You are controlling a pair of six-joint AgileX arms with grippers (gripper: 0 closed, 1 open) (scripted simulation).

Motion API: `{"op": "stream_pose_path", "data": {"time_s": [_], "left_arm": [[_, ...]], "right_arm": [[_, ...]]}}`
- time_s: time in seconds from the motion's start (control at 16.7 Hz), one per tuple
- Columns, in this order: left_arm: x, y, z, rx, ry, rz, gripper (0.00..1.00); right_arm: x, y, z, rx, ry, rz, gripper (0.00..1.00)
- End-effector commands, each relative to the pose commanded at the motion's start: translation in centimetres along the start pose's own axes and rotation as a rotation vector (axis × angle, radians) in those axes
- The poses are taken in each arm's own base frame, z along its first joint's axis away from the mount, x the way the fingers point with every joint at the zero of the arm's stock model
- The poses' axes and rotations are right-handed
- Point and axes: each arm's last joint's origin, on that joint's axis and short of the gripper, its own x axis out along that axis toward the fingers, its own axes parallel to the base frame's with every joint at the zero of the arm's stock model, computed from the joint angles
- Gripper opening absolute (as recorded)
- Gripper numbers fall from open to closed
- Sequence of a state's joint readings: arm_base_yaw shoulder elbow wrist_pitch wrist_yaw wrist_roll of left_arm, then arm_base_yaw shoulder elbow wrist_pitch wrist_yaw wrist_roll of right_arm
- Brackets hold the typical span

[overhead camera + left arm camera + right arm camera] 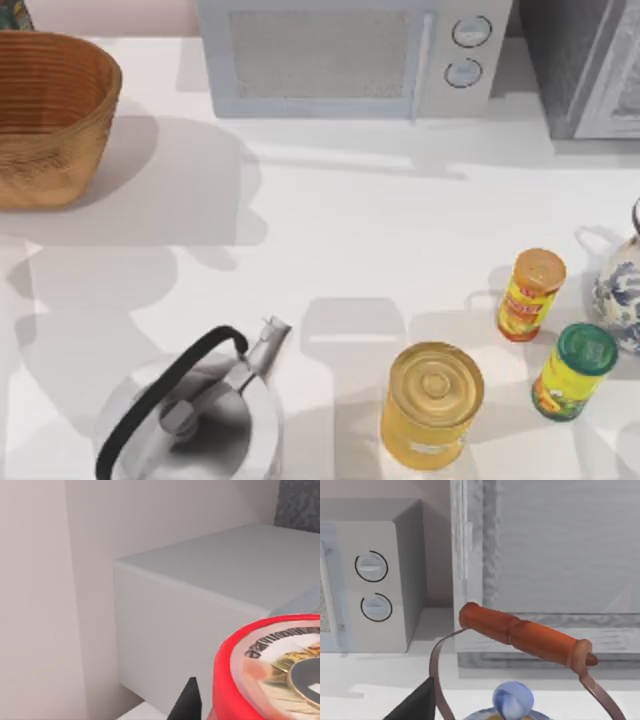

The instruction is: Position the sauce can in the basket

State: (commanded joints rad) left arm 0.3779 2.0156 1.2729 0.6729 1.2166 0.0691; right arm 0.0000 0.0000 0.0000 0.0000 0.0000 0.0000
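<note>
The sauce can (272, 672) is close up in the left wrist view, with a red rim and a silvery printed top. My left gripper (250, 707) is shut on it, and one dark fingertip (188, 701) shows beside the can, which is held up in front of the microwave's side (170, 645). The basket (40, 160), orange-brown wicker with tall sides, stands at the table's far left back corner in the top view. My right gripper (417, 705) hangs over the orange handle (525, 635) of a blue-and-white teapot.
A microwave (350, 55) and a grey cabinet (590, 60) line the back. A steel kettle (190, 410) stands front left. A big gold can (432, 400), an orange-lidded can (530, 293), a green-lidded can (575, 370) and the teapot (620, 290) crowd the front right.
</note>
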Motion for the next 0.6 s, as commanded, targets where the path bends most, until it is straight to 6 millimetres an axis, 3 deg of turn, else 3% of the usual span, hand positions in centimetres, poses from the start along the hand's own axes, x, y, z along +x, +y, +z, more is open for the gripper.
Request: {"op": "stream_pose_path", "data": {"time_s": [0.12,0.6], "left_arm": [[0.0,0.0,0.0,0.0,0.0,0.0,0.0],[0.0,0.0,0.0,0.0,0.0,0.0,0.6]], "right_arm": [[0.0,0.0,0.0,0.0,0.0,0.0,1.0],[0.0,0.0,0.0,0.0,0.0,0.0,1.0]]}}
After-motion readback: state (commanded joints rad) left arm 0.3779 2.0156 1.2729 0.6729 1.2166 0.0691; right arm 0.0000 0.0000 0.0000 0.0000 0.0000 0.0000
